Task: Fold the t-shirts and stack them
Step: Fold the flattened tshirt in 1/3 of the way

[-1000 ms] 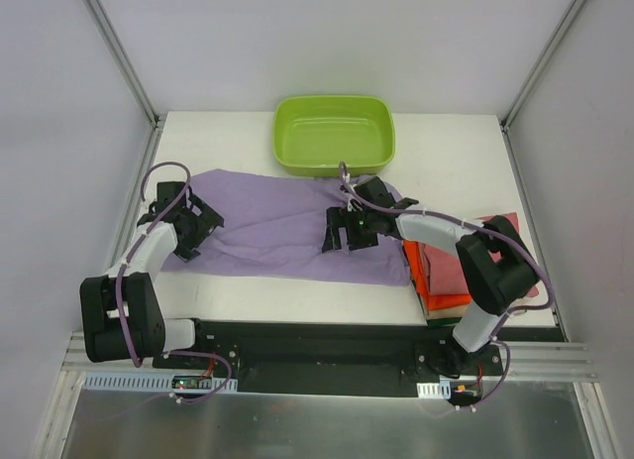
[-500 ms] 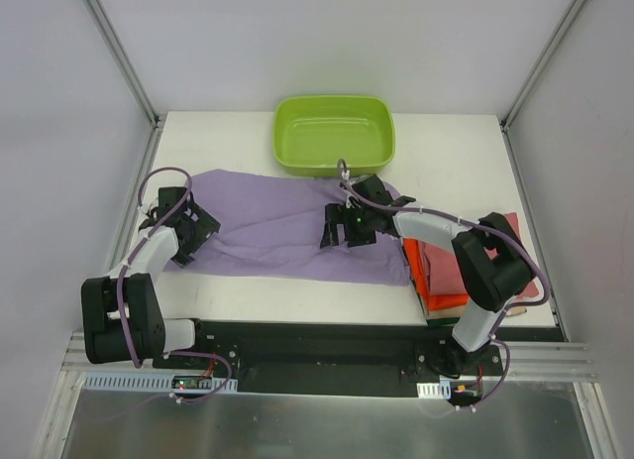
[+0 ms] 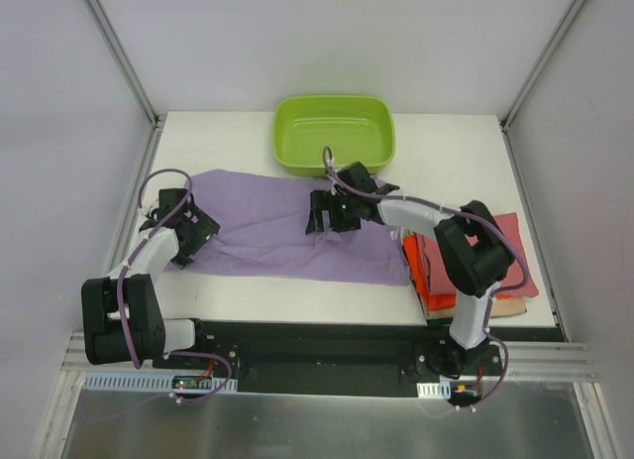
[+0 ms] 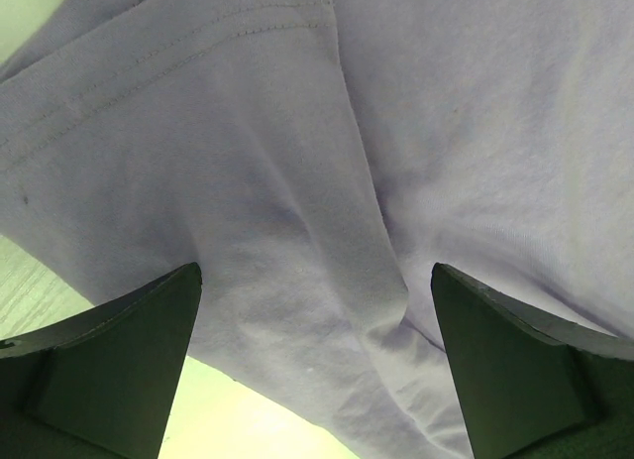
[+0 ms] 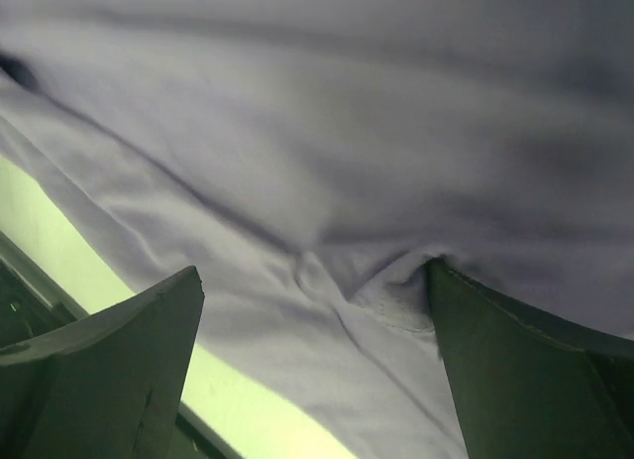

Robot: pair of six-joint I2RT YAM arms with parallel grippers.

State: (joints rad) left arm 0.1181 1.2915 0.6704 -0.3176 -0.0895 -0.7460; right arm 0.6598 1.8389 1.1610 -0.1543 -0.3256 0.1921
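Observation:
The large lilac t-shirt [image 3: 267, 226] lies spread out and wrinkled across the middle of the table. My left gripper [image 3: 194, 233] is open and low over the shirt's left end. In the left wrist view [image 4: 315, 281] its jaws stand wide apart over a lilac fold [image 4: 297, 132]. My right gripper [image 3: 325, 216] is open over the shirt's upper middle. In the right wrist view [image 5: 312, 281] one finger [image 5: 515, 370] touches a bunched fold of the lilac cloth [image 5: 327, 162]. Folded orange [image 3: 428, 273] and rose-red [image 3: 510, 236] shirts lie stacked at the right.
The lime-green plastic tub [image 3: 334, 134] stands at the back centre, just behind the right gripper, and the shirt's top edge reaches it. The right arm arcs over the folded stack. Frame posts and white walls bound the table on both sides.
My right gripper has moved left and toward the tub along the lilac shirt. My left gripper has shifted slightly left at the shirt's end. Both stay open.

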